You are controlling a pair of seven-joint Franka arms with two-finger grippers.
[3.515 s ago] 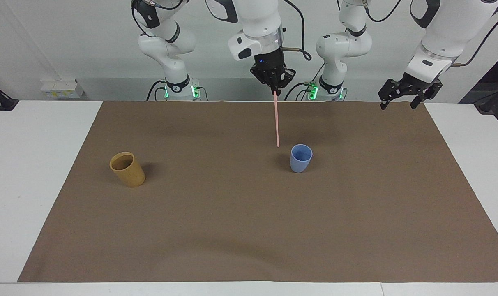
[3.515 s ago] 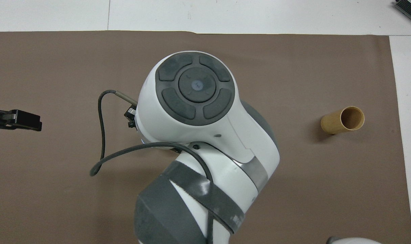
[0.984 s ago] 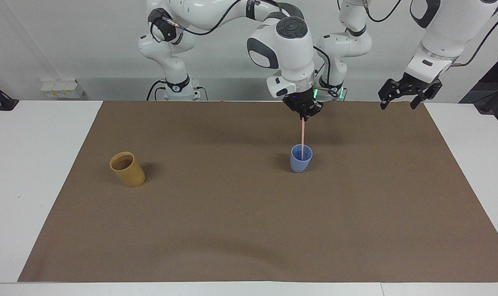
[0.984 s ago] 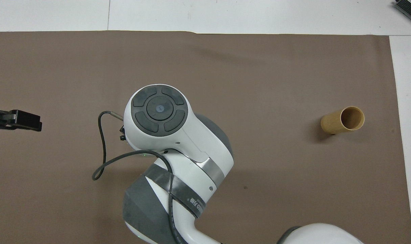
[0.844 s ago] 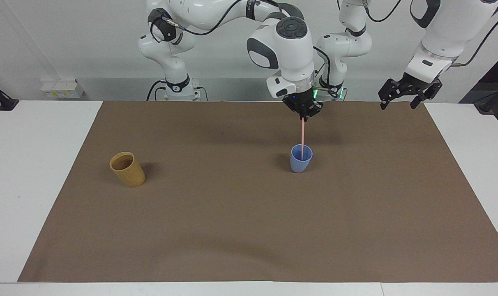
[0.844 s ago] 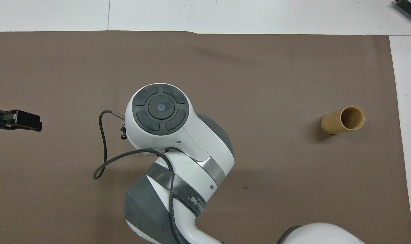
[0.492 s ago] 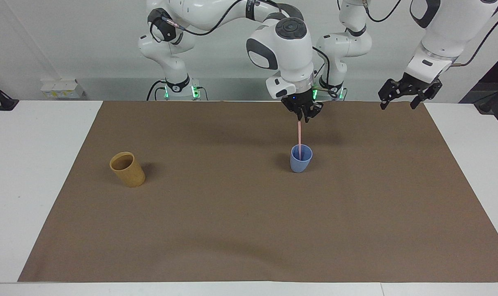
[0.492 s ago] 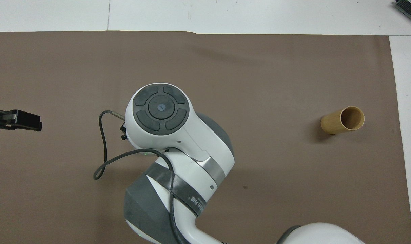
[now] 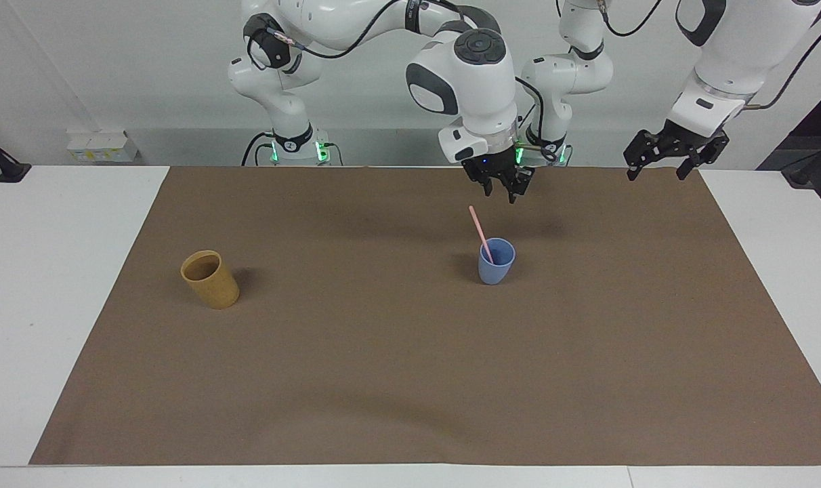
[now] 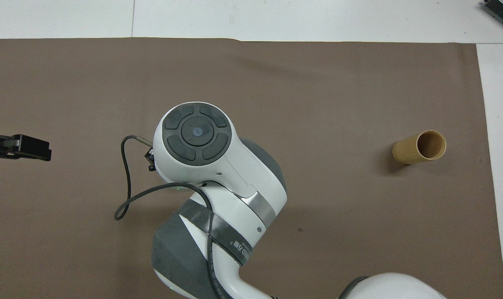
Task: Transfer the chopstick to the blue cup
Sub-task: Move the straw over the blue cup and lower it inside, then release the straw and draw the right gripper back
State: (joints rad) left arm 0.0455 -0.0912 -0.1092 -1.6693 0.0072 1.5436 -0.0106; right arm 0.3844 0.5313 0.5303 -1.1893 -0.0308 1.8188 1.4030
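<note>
The pink chopstick (image 9: 480,234) is seen leaning in the blue cup (image 9: 496,261), freed from the spread jaws of the right gripper (image 9: 500,192) above. Light, stiff and slim, it is best pinched near its raised end. The left gripper (image 9: 662,165) is held waiting, jaws spread.

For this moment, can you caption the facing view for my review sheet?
Chopstick leans in the blue cup, released; right gripper hangs above with jaws open, left gripper waits open.

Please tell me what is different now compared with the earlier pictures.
The right gripper came over the blue cup, lowered the chopstick into it, then opened its jaws and let go. The chopstick now leans in the cup, tilted toward the right arm's end of the table. The left gripper waits open as before; neither the blue nor the tan cup moved.
</note>
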